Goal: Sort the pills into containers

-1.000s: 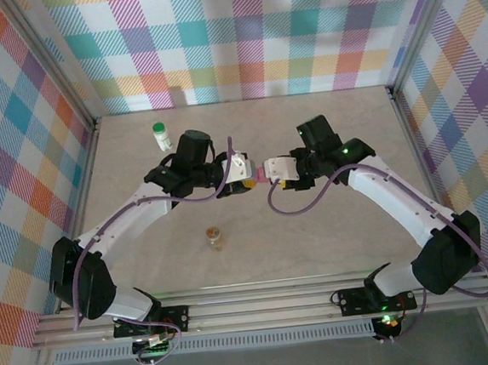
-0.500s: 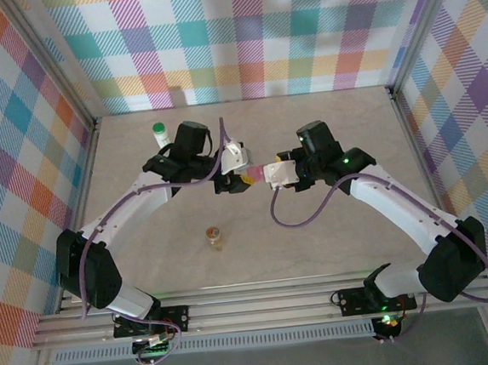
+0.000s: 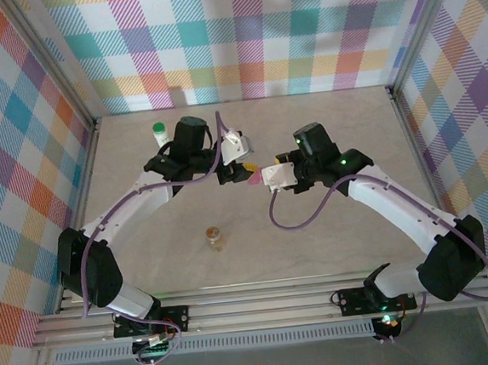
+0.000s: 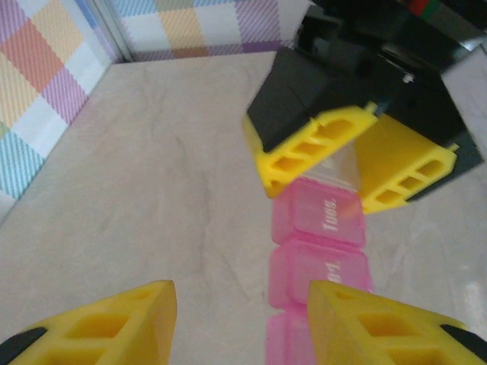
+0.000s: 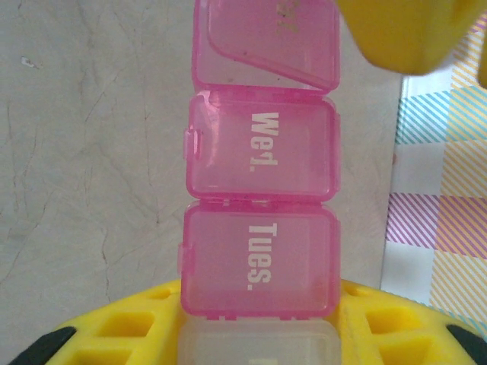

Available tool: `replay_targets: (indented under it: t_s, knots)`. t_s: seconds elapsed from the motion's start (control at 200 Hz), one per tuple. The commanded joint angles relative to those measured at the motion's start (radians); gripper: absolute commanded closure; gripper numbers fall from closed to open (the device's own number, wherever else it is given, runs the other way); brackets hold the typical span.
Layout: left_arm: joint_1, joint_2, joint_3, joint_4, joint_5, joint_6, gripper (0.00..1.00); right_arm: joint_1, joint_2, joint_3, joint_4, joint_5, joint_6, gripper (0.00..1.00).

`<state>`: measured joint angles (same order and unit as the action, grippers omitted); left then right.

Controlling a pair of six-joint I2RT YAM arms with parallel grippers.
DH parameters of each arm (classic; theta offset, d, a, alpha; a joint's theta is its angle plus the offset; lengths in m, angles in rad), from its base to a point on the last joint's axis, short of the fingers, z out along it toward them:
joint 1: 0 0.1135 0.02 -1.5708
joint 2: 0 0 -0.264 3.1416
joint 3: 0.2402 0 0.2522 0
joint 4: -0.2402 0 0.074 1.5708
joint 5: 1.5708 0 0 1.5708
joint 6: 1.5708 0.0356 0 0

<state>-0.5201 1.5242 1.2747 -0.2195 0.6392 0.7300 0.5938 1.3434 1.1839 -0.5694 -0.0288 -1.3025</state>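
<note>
The pink pill box (image 5: 262,251) is light, stiff, thin-walled plastic, and I judge it smooth enough to twist when it is pinched at one end. Its snap lids look like the fragile part, so the grip belongs across the narrow side walls, never on a lid. The box hangs over the middle of the table (image 3: 324,124), between my two arms. My right gripper (image 4: 342,171) is clamped narrow on the clear end compartment beside "Tues."; the lid beyond "Wed." stands ajar. My left gripper (image 4: 243,319) has its fingers spread off to one side of the box, with one finger close to it; I cannot tell whether they touch. The white bottle (image 3: 162,135) stands far left, and the amber bottle (image 3: 214,236) stands nearer.
</note>
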Motion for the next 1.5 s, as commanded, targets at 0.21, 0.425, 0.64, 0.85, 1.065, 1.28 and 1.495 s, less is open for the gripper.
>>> replay_targets:
  t_s: [0.21, 0.425, 0.64, 0.85, 1.065, 1.28, 1.495]
  knots:
    - [-0.052, -0.217, -0.305, 0.198, -0.122, 0.153, 0.33, 0.004, 0.039, 0.035, -0.072, -0.016, 0.020, 1.00]
    - [-0.090, -0.261, -0.417, 0.375, -0.219, 0.092, 0.00, 0.004, 0.045, 0.049, -0.084, -0.033, 0.026, 1.00]
    - [-0.105, -0.209, -0.367, 0.369, -0.228, 0.057, 0.00, 0.007, 0.034, 0.039, -0.084, -0.051, 0.029, 1.00]
    - [-0.110, -0.180, -0.305, 0.348, -0.251, 0.058, 0.00, 0.012, 0.026, 0.034, -0.085, -0.054, 0.026, 1.00]
    - [-0.110, -0.141, -0.240, 0.312, -0.307, 0.062, 0.01, 0.020, 0.023, 0.026, -0.083, -0.051, 0.021, 1.00]
    - [-0.088, -0.105, -0.209, 0.297, -0.337, 0.061, 0.02, 0.025, 0.006, 0.019, -0.083, -0.080, 0.020, 1.00]
    - [-0.043, -0.070, -0.183, 0.267, -0.328, 0.044, 0.02, 0.039, 0.000, -0.007, -0.065, -0.072, 0.011, 1.00]
